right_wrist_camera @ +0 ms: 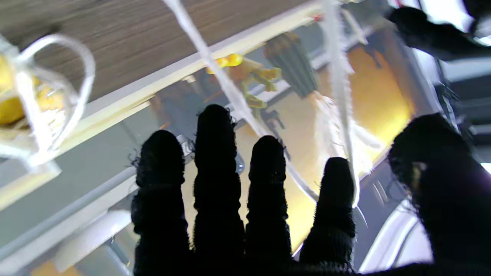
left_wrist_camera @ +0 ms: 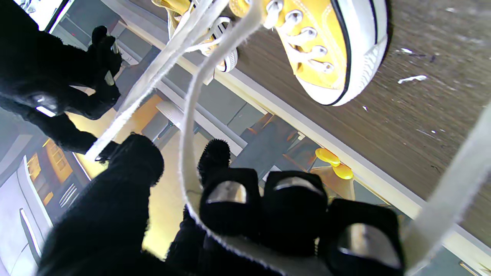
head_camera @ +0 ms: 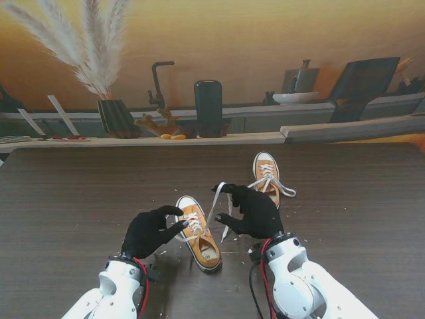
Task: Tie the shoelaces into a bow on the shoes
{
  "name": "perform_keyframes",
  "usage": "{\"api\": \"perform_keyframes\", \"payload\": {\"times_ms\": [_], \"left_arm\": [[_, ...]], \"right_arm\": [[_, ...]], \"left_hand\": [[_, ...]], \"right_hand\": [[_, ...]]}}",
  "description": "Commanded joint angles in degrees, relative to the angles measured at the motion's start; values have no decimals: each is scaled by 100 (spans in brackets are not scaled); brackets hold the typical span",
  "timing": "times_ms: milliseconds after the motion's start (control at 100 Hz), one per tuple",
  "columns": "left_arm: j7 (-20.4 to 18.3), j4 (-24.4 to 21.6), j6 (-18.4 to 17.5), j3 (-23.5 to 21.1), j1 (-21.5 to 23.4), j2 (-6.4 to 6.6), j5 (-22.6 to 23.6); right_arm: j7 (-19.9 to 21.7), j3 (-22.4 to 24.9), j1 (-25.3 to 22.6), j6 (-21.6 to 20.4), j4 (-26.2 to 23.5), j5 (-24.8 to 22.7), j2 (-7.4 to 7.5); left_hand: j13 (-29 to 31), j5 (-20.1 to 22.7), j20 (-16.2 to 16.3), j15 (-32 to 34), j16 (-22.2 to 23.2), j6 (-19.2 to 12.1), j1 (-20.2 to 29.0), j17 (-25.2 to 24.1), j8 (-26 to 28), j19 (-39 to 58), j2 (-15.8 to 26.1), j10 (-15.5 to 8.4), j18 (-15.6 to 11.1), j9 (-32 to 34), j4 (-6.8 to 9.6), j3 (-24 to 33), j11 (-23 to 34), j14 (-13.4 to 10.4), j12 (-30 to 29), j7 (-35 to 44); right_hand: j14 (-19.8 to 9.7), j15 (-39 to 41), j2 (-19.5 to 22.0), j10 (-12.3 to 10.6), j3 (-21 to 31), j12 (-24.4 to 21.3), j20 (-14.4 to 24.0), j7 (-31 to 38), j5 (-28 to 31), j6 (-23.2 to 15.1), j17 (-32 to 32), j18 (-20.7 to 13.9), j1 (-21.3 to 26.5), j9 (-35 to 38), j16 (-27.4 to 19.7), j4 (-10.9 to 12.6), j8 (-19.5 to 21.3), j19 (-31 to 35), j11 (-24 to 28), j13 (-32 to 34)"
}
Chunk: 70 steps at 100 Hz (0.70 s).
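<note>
On the near shoe (head_camera: 198, 234), mid-table, white laces (head_camera: 214, 203) are being drawn taut: the left hand (head_camera: 151, 230) is clamped on one strand, the right hand (head_camera: 255, 211) not yet closed on another. Crossing is judged next. The far shoe (head_camera: 266, 174) is lying already bowed.

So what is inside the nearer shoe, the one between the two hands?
The nearer shoe looks empty: its opening shows only a bare tan insole. The toe end is covered by the tongue and laces, so nothing can be seen there. One lace rises from it to the right hand.
</note>
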Motion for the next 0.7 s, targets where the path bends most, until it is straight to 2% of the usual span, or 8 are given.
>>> {"api": "perform_keyframes", "payload": {"times_ms": [0,130,280,360,440,560,570,690], "left_arm": [[-304,-192,-113,-167,120,71,-120],[-721,-402,-229,-416,243,114,-397],[-857,-508,-336,-566,269,122,-539],[-950,-559,-341,-621,265,123,-673],[-970,-576,-330,-638,228,115,-757],[-1082,-599,-350,-657,147,118,-920],[-1093,-600,-353,-658,139,119,-932],[-1111,-619,-367,-644,69,108,-1051]], "right_arm": [[-3,-19,89,-126,210,112,-87],[67,-45,128,-393,347,788,-201],[-2,-137,249,-929,627,1663,-388],[47,-167,277,-1130,708,2086,-456],[124,-182,293,-1305,772,2466,-506],[69,-238,327,-1398,876,2930,-615],[60,-244,332,-1410,887,2981,-626],[111,-345,369,-1582,938,4001,-770]], "left_hand": [[272,-57,-109,-53,-90,-46,-111,102,-50,617,118,-82,-214,-19,83,37,19,-60,49,12],[273,-43,-179,-171,-101,-65,-27,82,-29,474,84,-62,-46,-66,58,14,-27,-18,68,19],[274,-15,-203,-217,-99,-124,61,77,3,432,44,-65,6,-78,31,12,-42,-11,79,56],[274,-5,-219,-232,-95,-132,101,72,18,401,28,-65,38,-77,15,9,-46,-8,85,76],[276,25,-232,-241,-89,-140,160,69,38,377,-6,-65,72,-76,0,13,-48,-7,90,112],[275,26,-246,-251,-82,-188,292,65,53,353,-77,-77,108,-72,-24,30,-55,-5,96,149],[274,27,-247,-253,-82,-191,295,64,54,351,-79,-77,110,-72,-27,28,-56,-5,96,152],[277,63,-264,-270,-78,-228,359,60,74,321,-99,-70,144,-64,-61,15,-57,-1,103,216]], "right_hand": [[30,-193,-122,-128,239,-75,-67,-97,61,380,84,-45,97,249,-151,39,21,74,-200,222],[133,-1141,-175,-85,413,-869,-377,-210,-14,1029,-166,-84,196,283,-465,35,-50,-422,-1219,125],[133,-2661,-317,31,635,-2384,-1096,-163,121,1186,-522,-60,292,190,-1074,22,-39,-1337,-2455,164],[175,-3298,-348,119,678,-2958,-1515,-128,189,1133,-661,-88,292,113,-1337,20,-13,-1697,-2871,204],[190,-3650,-370,197,708,-3118,-1820,-50,362,1016,-759,-213,312,236,-1487,21,31,-1924,-3068,272],[140,-3663,-641,299,847,-3161,-2122,93,898,1059,-516,-380,356,675,-1481,1,114,-1760,-3105,585],[129,-3664,-665,286,881,-3160,-2320,84,949,1066,-501,-395,353,713,-1473,-26,140,-1655,-3109,617],[151,-3608,-958,328,1080,-3159,-2590,273,1640,1203,-332,-367,441,1076,-1446,-20,235,-1464,-3061,847]]}}
